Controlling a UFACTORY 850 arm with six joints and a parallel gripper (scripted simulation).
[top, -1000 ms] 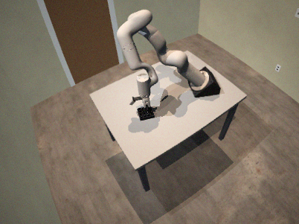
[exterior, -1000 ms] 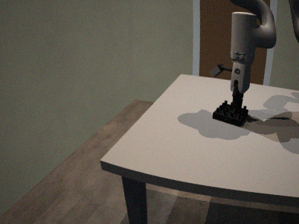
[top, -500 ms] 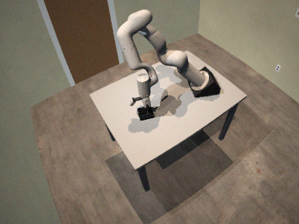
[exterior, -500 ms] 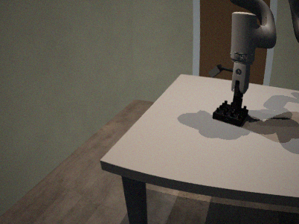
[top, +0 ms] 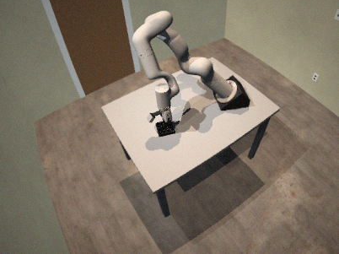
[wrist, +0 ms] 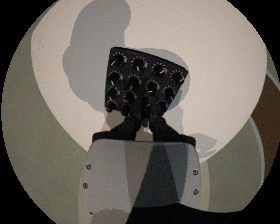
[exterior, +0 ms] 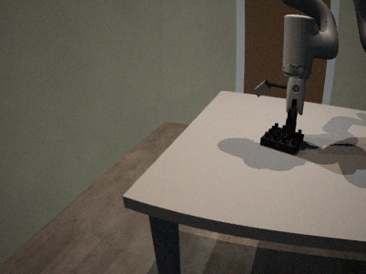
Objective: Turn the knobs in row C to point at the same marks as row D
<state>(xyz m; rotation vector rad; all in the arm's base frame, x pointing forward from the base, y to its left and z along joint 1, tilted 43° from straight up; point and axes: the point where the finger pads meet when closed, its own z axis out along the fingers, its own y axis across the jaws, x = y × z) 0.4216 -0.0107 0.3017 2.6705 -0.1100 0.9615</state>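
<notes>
The black knob box [top: 162,131] [exterior: 275,140] [wrist: 148,72] stands on the white table [top: 219,138] [exterior: 218,190] [wrist: 200,28], with several rows of small dark knobs on top. My gripper [top: 167,123] [exterior: 289,127] [wrist: 146,102] reaches straight down onto the box. Its fingers are shut on a knob one row in from the edge of the box nearest the wrist camera. The fingers hide that knob, and I cannot tell its name or its white line. The marks and names on the box are too small to read in any view.
The arm's dark base [top: 234,95] stands at the table's far right end. A brown door [top: 84,29] is behind the table. The arm's shadow falls on the table beside the box. The table's left edge is about two box widths from the box.
</notes>
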